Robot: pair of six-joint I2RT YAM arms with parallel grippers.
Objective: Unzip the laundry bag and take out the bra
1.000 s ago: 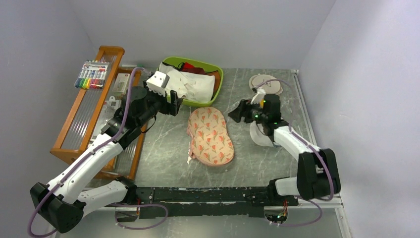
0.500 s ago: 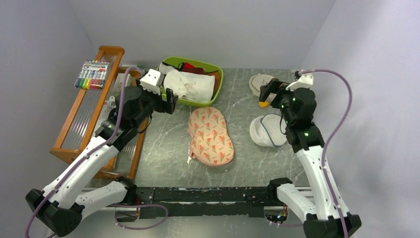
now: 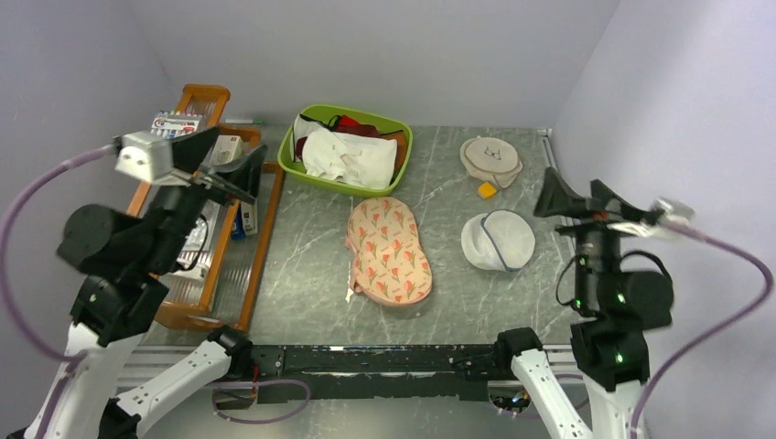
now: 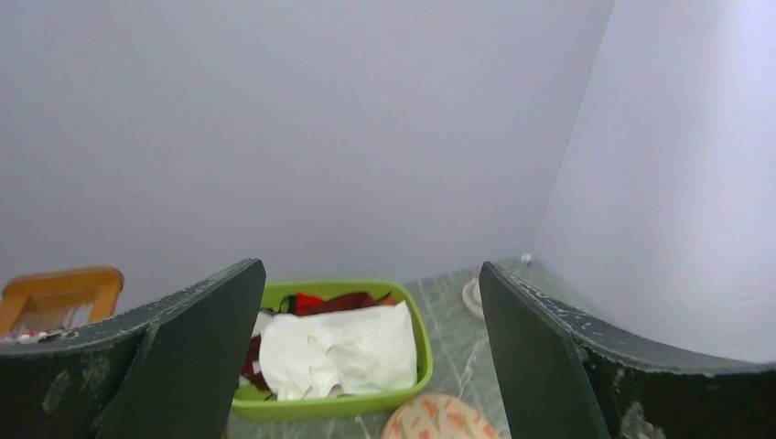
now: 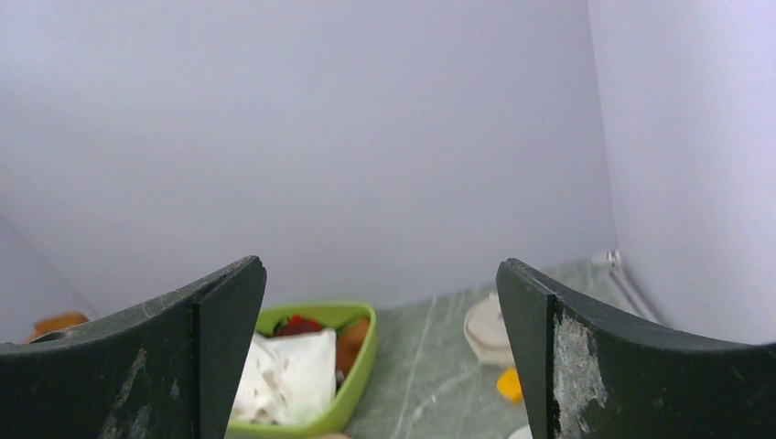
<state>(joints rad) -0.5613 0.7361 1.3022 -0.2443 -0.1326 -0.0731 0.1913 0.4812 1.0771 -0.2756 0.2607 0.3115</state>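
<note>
The laundry bag [image 3: 389, 251], a peanut-shaped leaf-print pouch, lies flat mid-table, and its far end shows in the left wrist view [image 4: 439, 422]. A white soft garment that looks like the bra [image 3: 352, 157] lies in the green bin [image 3: 403, 163] on top of a maroon garment. It also shows in the left wrist view [image 4: 339, 352] and the right wrist view [image 5: 284, 375]. My left gripper [image 3: 233, 155] is open and empty, raised high over the wooden rack. My right gripper [image 3: 575, 187] is open and empty, raised high at the right edge. Both are far from the bag.
A round white mesh bag [image 3: 499, 240] lies right of the pouch. A small cream disc [image 3: 491, 157] and a small yellow piece [image 3: 488, 189] lie behind it. A wooden rack [image 3: 206, 99] with a marker pack [image 3: 174, 123] stands along the left edge.
Both arms have lifted up and pulled back toward their own sides. The left gripper left the green bin and the right gripper left the area by the mesh bag. The white garment stays in the bin.
</note>
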